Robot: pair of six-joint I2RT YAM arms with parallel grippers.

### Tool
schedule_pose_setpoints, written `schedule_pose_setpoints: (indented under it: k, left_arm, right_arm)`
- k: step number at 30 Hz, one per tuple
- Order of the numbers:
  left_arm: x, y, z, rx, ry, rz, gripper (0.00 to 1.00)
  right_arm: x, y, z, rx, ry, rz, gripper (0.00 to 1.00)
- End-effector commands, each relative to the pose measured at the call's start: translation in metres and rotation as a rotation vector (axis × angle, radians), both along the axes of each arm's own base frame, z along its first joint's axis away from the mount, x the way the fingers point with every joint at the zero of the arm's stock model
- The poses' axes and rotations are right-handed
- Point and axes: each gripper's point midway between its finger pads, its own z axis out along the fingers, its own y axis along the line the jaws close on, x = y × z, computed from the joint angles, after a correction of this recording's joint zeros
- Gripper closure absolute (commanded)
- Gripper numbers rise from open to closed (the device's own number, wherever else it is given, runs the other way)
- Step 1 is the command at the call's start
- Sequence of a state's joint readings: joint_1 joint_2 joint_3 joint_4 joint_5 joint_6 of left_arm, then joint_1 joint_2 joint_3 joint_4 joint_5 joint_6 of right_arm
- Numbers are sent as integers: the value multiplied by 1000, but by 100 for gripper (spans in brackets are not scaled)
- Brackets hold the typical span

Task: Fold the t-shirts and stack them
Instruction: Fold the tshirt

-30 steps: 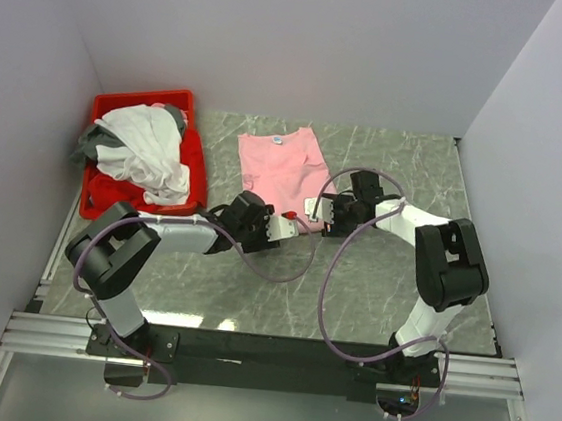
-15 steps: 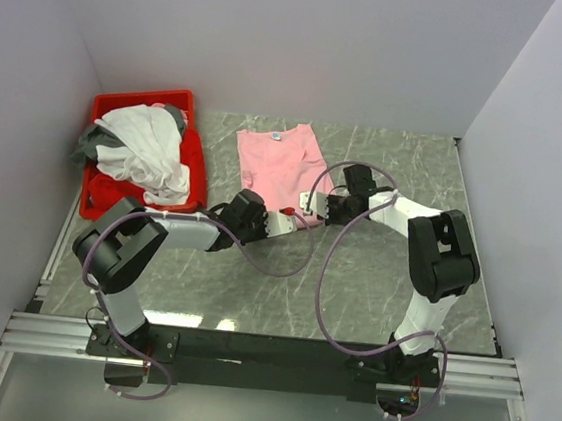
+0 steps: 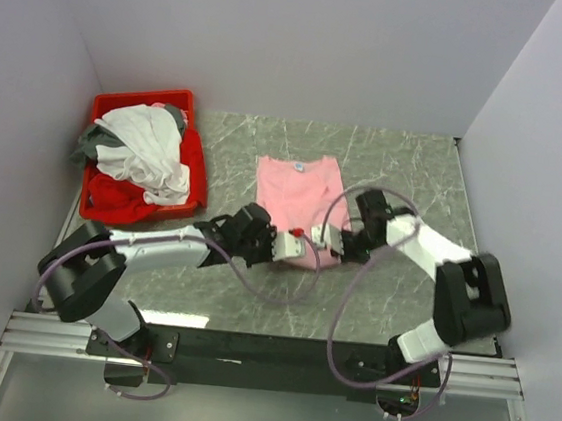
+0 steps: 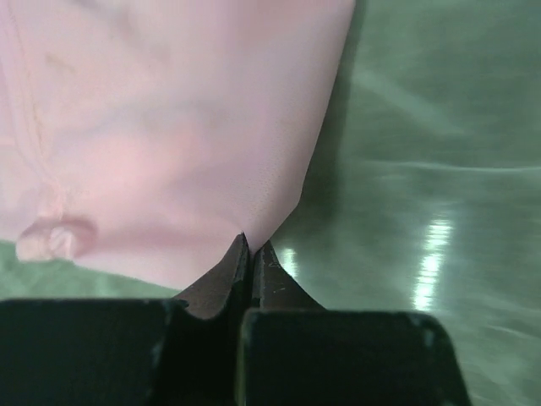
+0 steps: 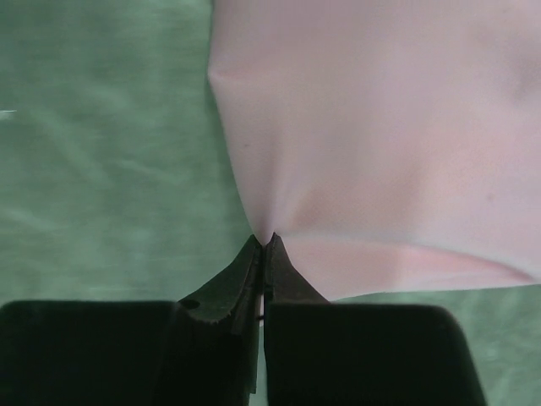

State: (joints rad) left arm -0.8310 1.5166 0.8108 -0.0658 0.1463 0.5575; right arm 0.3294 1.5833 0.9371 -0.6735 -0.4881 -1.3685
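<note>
Left tool (image 4: 251, 249), right tool (image 5: 265, 244), t-shirt (image 3: 298, 192) newly pinched

gripper (image 5: 264, 247): bottom centre of frame, black, jaws closed tight, tips meeting with no visible gap
fingers (image 5: 228, 288): taper up to a point from a wide black base that spans the bottom edge
tee (image 5: 380, 127): pink, plain, fills centre and upper right
grip: tips pinch the tee's edge at centre frame; cloth puckers to a point there, creases fan up and to the right
tee outline: left edge runs from top centre down to the tips; lower edge runs from the tips out to the right side, with a darker pink band along it
table (image 5: 93, 169): green marbled, shows in left half and lower right corner; faint glare streak at far left
</note>
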Motion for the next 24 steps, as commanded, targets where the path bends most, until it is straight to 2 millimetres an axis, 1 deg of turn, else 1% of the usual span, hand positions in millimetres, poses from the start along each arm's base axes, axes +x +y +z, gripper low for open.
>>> schedule_pose_setpoints:
  k: [1, 2, 3, 4, 5, 6, 7, 8, 11, 12, 13, 14, 15, 16, 17, 18, 19, 20, 21, 22, 23, 24]
  left_arm:
    - [-80, -18, -1, -46, 202, -140, 100]
    - [-93, -21, 1, -54, 220, -158, 100]
    - [-105, -21, -2, -56, 242, -171, 100]
    - [-122, -26, 2, -75, 266, -197, 100]
    - [-132, -26, 0, -75, 286, -213, 100]
    - [-137, -25, 0, -75, 293, -215, 100]
    - [-143, -25, 0, -63, 279, -230, 100]
    - [-144, -26, 2, -68, 281, -237, 100]
    - [-130, -26, 8, -58, 206, -233, 100]
    - [-123, -27, 12, -63, 180, -230, 100]
    - [-109, -25, 15, -64, 155, -221, 100]
    - [-98, -27, 24, -80, 136, -219, 100]
    - [-89, -29, 29, -93, 116, -237, 100]
    - [-68, -22, 31, -95, 104, -195, 100]
    - [-52, -24, 41, -115, 78, -183, 100]
    - [-28, -16, 48, -127, 46, -150, 100]
    - [-16, -15, 50, -139, 46, -143, 100]
    - [1, -17, 65, -174, 21, -137, 100]
    - [26, -7, 65, -181, 8, -97, 100]
    - [35, -7, 71, -205, 7, -101, 100]
    - [52, -9, 86, -229, -20, -97, 100]
    - [73, 2, 77, -220, -6, -55, 100]
  right_arm:
    - [-83, -17, 1, 17, 144, 32, 100]
    - [-93, -20, 0, 17, 146, 21, 100]
    - [-101, -23, 6, 29, 118, 16, 100]
    - [-116, -28, -1, 22, 141, 7, 100]
    - [-122, -30, -1, 24, 143, -14, 100]
    - [-124, -31, 4, 35, 117, -28, 100]
    - [-127, -32, 4, 39, 119, -37, 100]
    - [-126, -32, 6, 43, 116, -64, 100]
    - [-106, -31, 22, 68, 73, -130, 100]
    - [-96, -30, 28, 78, 54, -148, 100]
    - [-80, -29, 42, 98, 19, -174, 100]
    - [-70, -27, 49, 111, 11, -198, 100]
    - [-59, -25, 52, 115, 15, -215, 100]
    - [-38, -23, 71, 138, -31, -234, 100]
    - [-27, -20, 78, 151, -31, -262, 100]
    - [-5, -15, 91, 166, -56, -274, 100]
    - [6, -12, 97, 174, -61, -284, 100]
    - [17, -9, 103, 188, -56, -306, 100]
    - [39, -2, 113, 204, -64, -317, 100]
    - [50, 2, 117, 213, -62, -324, 100]
    - [61, 5, 123, 223, -57, -348, 100]
    - [84, 10, 131, 240, -75, -361, 100]
